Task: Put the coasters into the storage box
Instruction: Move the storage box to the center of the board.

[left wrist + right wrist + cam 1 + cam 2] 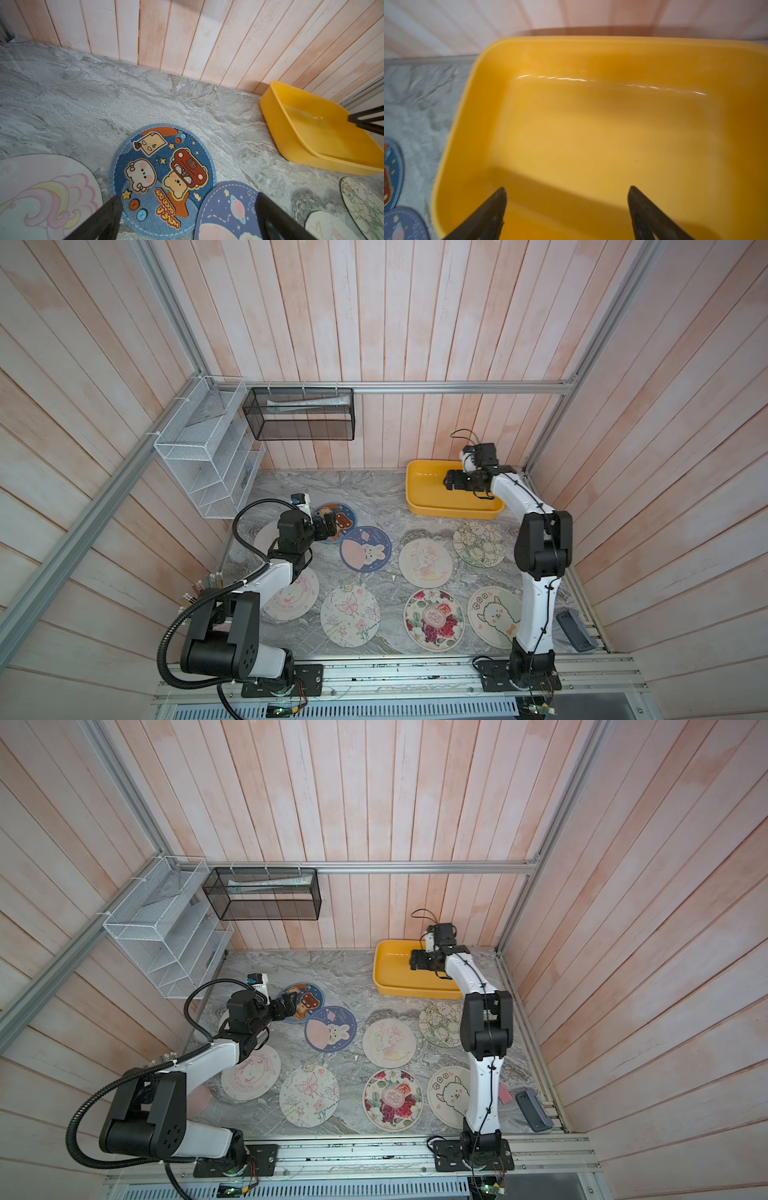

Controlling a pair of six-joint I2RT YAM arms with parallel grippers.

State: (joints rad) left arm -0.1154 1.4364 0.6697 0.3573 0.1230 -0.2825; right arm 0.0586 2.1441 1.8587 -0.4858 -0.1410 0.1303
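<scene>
Several round coasters lie flat on the marble table. A blue bear-and-car coaster [344,517] [162,166] lies beside a dark blue bunny coaster [365,549] [226,214]. My left gripper [328,523] [188,197] hangs open just above these two, holding nothing. Cream coasters [424,563] spread across the middle and front. The yellow storage box [453,512] [481,87] stands at the back right, its inside bare yellow. My right gripper [446,481] [567,188] is open over the box, with nothing between its fingers.
A white wire rack [208,456] and a black mesh basket [299,414] hang on the back left walls. A dark grey device [575,628] lies at the front right table edge. The right arm's upper part partly covers the alpaca coaster [494,616].
</scene>
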